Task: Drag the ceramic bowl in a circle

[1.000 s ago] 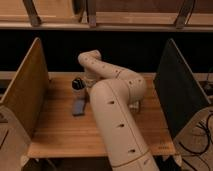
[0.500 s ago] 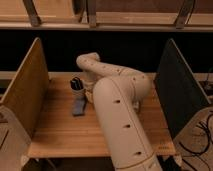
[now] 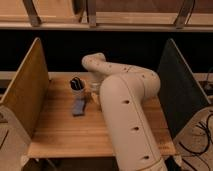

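Note:
The ceramic bowl is hidden; no orange-red dish shows on the table. My arm [image 3: 127, 110] rises from the front, bends over the wooden table [image 3: 60, 132] and reaches down at its back middle. The gripper [image 3: 94, 96] hangs there low over the table, just right of a small white cup with a dark top [image 3: 76, 84]. It is shut, and most of it is covered by the wrist. Whether it touches or holds anything does not show.
A flat blue-grey object [image 3: 79, 107] lies in front of the cup. A tan wooden panel [image 3: 27, 90] walls the left side of the table and a dark panel [image 3: 177, 92] the right. Shelving runs along the back.
The arm has shifted slightly to the right. The cup and the blue-grey object lie where they were.

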Robot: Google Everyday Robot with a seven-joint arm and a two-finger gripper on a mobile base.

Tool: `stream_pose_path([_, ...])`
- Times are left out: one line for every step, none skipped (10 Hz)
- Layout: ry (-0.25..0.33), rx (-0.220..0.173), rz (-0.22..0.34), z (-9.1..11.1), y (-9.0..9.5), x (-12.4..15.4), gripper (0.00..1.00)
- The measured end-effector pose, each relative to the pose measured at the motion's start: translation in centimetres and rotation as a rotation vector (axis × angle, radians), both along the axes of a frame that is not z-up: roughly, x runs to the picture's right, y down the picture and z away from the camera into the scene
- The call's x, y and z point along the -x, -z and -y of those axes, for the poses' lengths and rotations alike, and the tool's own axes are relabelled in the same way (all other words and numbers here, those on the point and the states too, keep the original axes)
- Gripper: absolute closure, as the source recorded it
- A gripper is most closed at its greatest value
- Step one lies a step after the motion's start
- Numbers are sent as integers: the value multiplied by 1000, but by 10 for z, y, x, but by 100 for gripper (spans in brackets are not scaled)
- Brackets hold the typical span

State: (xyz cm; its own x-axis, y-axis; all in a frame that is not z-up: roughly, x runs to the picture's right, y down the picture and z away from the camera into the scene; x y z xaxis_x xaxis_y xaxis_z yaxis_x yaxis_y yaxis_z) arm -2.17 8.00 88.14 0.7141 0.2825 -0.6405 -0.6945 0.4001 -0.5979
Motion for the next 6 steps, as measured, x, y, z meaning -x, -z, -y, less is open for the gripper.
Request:
stream_pose_path([1,-14,-32,8,-6,-13,100])
stream_pose_path([-1,-23,-43,14,-12,-19,100])
stream_pose_path([0,-35,-40,19,-24,-23,100])
stream_pose_path([-8,-47,-21,24,-36,-20,100])
stream_pose_path([-14,-57,12,26,-52,-12,100])
stream_pose_path([-14,-60,36,27,-61,-4,100])
